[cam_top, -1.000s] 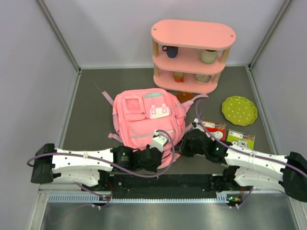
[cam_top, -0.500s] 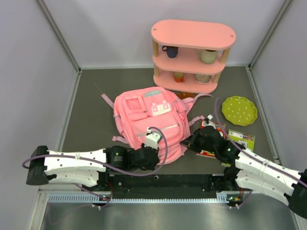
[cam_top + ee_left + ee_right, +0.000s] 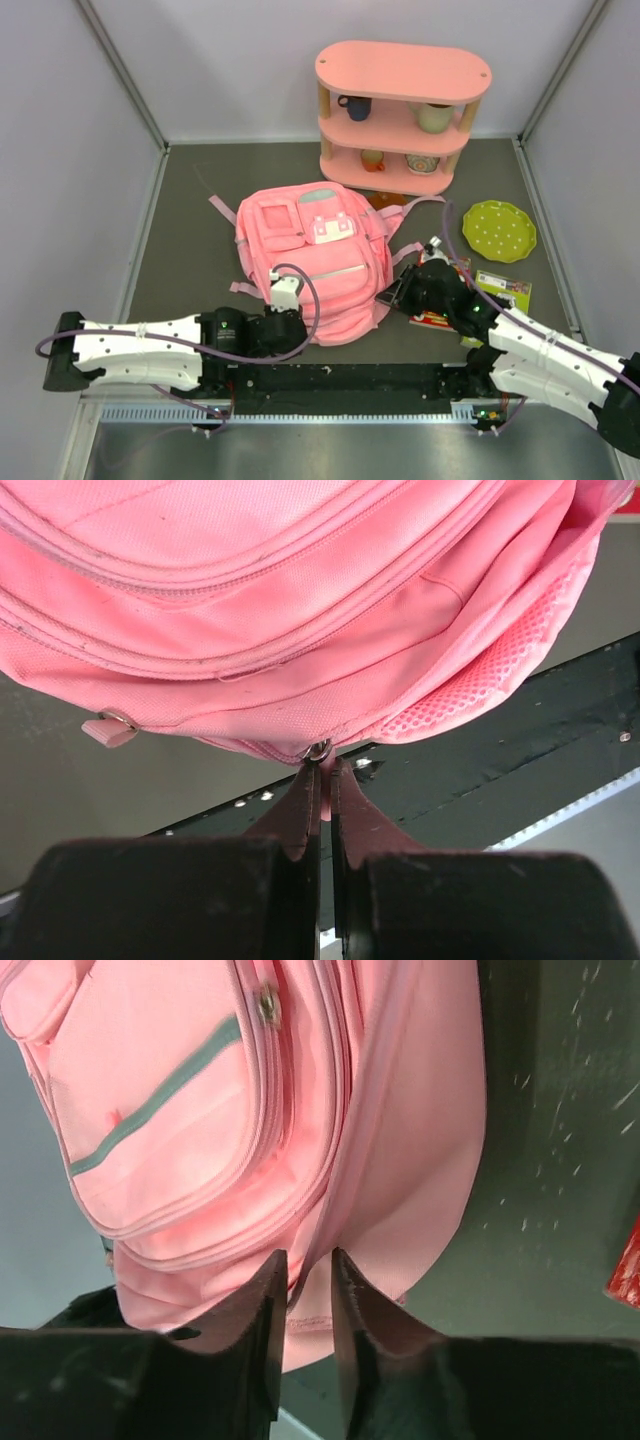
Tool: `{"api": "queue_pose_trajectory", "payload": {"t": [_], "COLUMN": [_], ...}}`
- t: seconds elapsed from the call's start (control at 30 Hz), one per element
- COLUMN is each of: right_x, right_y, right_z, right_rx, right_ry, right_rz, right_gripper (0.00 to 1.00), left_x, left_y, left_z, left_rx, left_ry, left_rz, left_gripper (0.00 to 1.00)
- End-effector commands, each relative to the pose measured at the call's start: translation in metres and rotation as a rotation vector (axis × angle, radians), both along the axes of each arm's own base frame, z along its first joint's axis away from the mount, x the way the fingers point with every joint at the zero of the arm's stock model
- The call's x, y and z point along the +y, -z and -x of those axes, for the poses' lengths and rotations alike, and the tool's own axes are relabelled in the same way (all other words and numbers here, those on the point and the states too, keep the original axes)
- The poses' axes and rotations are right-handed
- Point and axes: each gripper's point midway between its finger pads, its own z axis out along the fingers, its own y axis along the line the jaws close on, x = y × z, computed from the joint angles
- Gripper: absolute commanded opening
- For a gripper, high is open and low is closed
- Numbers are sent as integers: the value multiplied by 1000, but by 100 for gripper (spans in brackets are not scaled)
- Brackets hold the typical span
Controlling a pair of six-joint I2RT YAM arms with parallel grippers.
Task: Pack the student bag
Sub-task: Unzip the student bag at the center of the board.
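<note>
Left pincer [image 3: 321,790]: I saw it clamped on the zipper pull [image 3: 319,751], at the bag's lower edge.
Right pincer [image 3: 307,1285]: narrowly open at the bag's right edge.
Student bag [image 3: 310,255]: centre frame on the desk [image 3: 190,230], long axis running up-frame from both pincers.

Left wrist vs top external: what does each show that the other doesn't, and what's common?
Only left wrist: the left gripper shut on a zipper pull at the near edge of the student bag, a second pull off to one side, and the mesh side pocket.
Only top external: the pink shelf with cups, the green plate, a green packet, and the right gripper at the bag's side.
Both: the student bag and the left gripper.
</note>
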Motion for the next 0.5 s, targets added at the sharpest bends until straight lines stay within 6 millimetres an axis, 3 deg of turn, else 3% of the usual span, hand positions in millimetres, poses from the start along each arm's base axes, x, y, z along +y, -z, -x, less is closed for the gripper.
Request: {"api": "queue_pose_trajectory", "payload": {"t": [0.0,0.03,0.07,0.13,0.17,0.2,0.27,0.33,0.47], "right_x": [5,7,10,5,3,3,9,18,33], "right_y": [-37,-41,-48,-44,-51,-46,-53,-59,-60], "right_z": [-18,-16,-8,4,9,18,29,44,56], "right_rx": [-128,-126,-124,-72,-71,-50,-27,4,56], "right_ry": [-26,-36,-64,-56,-51,-61,-59,-75,-73], "right_rz": [-34,-54,-89,-98,-131,-147,-235,-299,-297], "right_gripper": [37,52,61,75,76,76,77,76,77], "left_x": [4,-5,-17,-31,-38,-45,-58,-76,-101], "left_y": [-7,-11,-17,-27,-27,-33,-33,-45,-44], "left_z": [-5,-3,-4,-2,-3,-3,-1,1,3], "left_rx": [-77,-79,-109,-119,-129,-135,-134,-143,-137], "left_ry": [90,120,162,203,224,236,286,319,367], "left_rz": [-47,-20,3,37,32,45,34,74,48], "left_gripper": [0,0,0,0,0,0,0,0,0]}}
